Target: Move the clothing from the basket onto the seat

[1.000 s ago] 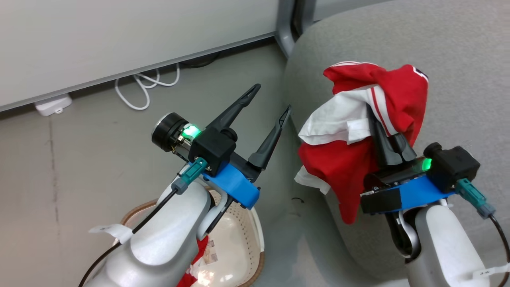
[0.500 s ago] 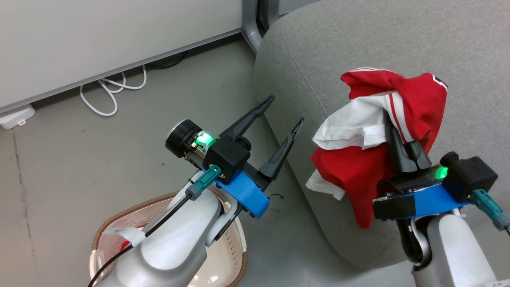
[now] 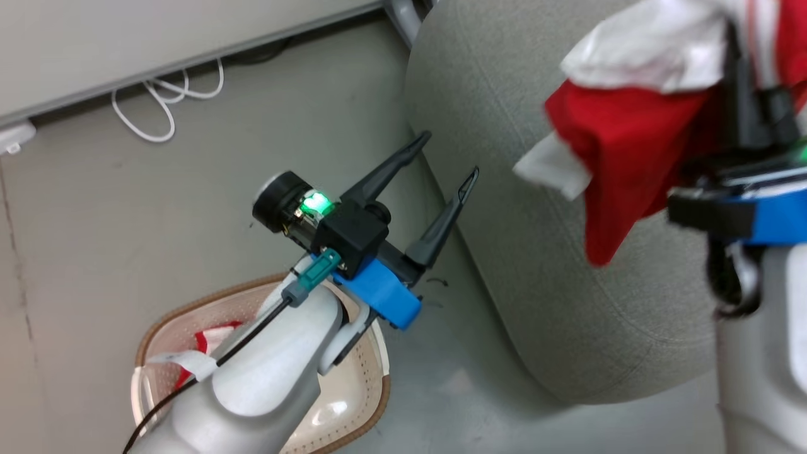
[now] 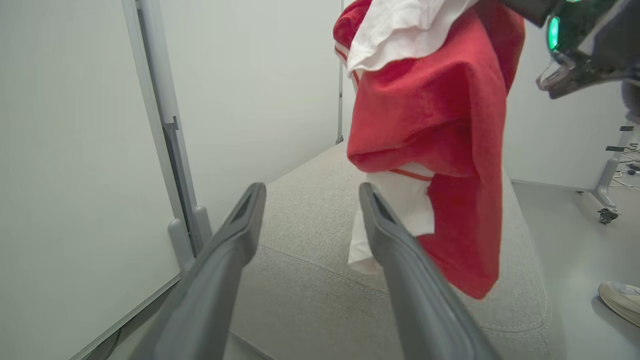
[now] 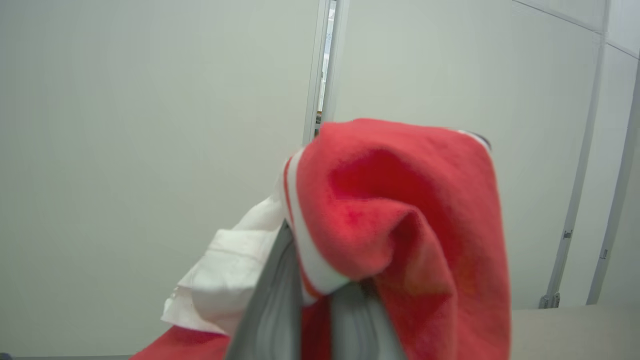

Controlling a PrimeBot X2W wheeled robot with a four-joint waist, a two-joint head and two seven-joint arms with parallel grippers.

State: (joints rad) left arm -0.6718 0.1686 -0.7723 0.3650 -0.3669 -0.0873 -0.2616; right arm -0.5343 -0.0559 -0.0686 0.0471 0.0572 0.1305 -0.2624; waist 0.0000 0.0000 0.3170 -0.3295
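Over the seat, my right fingers pinch a red-and-white garment that hangs down; my left fingers gape empty beside the seat edge. Another garment lies in the basket.

I can't read any text in my feeds. The white tag on the black cable is too small and blurred to make out.

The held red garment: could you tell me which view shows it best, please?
The left wrist view: the garment hangs sharp, nearly full length, over the seat. The head view has it blurred and cropped; the right wrist view, close folds around the right tool.
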